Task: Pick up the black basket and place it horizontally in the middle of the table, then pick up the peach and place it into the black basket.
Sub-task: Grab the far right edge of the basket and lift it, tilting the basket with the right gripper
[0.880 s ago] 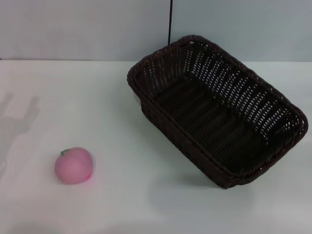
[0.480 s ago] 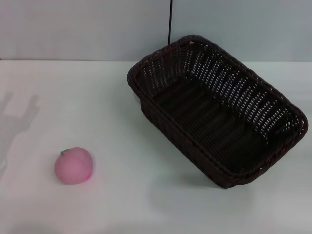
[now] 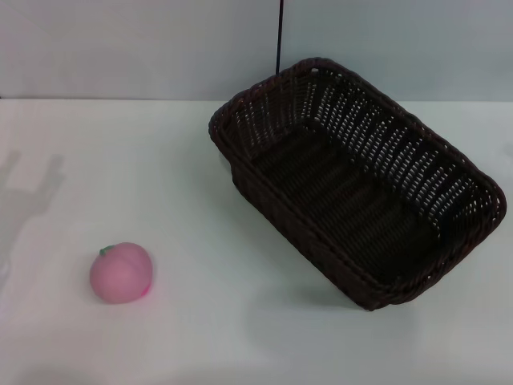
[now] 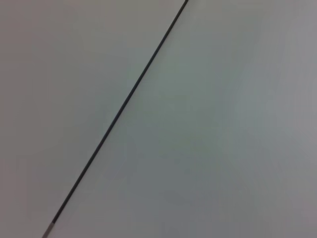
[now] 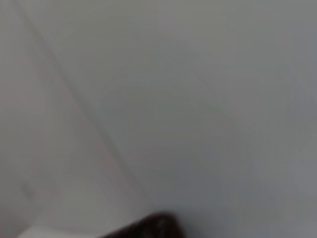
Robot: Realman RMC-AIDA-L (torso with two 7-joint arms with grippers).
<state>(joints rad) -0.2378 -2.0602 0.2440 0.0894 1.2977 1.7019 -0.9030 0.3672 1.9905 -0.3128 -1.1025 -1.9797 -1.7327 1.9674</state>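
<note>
Neither arm shows; black basket (image 3: 357, 184) lies askew, well apart from peach (image 3: 121, 273).

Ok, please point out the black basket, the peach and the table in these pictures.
black basket (image 3: 353, 212), head view, on its woven floor.
peach (image 3: 120, 274), head view, middle of its pink skin.
table (image 3: 216, 321), head view, bare white top.

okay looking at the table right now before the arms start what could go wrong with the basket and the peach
1. The large dark woven wicker basket lies diagonally at the right of the white table, close to its far edge; a one-sided grasp on the rim might tip or swing it rather than turning it level.
2. The small round pink peach sits free at front left, so a glancing touch could roll it away.
</note>
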